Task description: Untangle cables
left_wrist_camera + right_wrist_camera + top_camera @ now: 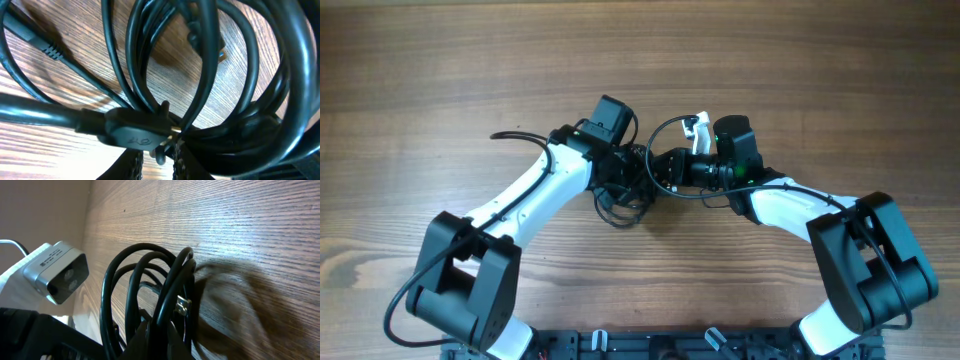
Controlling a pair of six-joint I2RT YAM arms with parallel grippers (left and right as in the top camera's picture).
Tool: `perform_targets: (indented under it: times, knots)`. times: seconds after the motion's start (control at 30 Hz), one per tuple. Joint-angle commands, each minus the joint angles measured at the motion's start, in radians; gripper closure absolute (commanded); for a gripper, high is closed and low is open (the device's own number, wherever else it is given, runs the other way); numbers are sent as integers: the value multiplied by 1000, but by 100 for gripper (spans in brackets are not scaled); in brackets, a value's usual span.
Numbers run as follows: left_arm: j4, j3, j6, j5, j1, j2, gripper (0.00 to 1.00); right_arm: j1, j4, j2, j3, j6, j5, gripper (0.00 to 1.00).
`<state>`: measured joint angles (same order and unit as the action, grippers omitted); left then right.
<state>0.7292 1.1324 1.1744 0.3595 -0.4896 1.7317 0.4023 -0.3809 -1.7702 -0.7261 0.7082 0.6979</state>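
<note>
Where the two arms met near the middle of the desk, the cables sat bunched in a dark knot of loops between them, well away from every edge. In the crowded wrist view, the left end effector had its fingers partly open and was not yet pinching the cables just beside a flat plug with metal prongs. Meanwhile the right end effector was pressed together on several loops of the cables, which arched out from it over the wood.
</note>
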Motion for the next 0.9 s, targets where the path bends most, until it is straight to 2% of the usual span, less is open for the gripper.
perform_targets:
  times: [0.0, 0.23, 0.57, 0.6, 0.7, 0.77, 0.87]
  knots:
    - [-8, -3, 47, -10, -38, 36, 77, 10, -21, -13, -5, 0, 35, 96]
    - [-8, -7, 47, -16, -39, 60, 77, 10, -21, -13, -5, 0, 35, 96]
    - [-16, -10, 46, 0, -39, 84, 82, 10, -21, -13, -5, 0, 35, 96]
    - [-15, -10, 46, 0, -39, 84, 82, 10, -21, -13, -5, 0, 35, 96]
    - [0, -10, 46, 2, -45, 84, 68, 10, -21, -13, -5, 0, 35, 95]
    - [-1, -14, 46, 1, -50, 84, 69, 10, -21, -13, -5, -1, 35, 96]
    - [-9, -23, 47, -25, -53, 84, 74, 10, -21, -13, -5, 0, 35, 96]
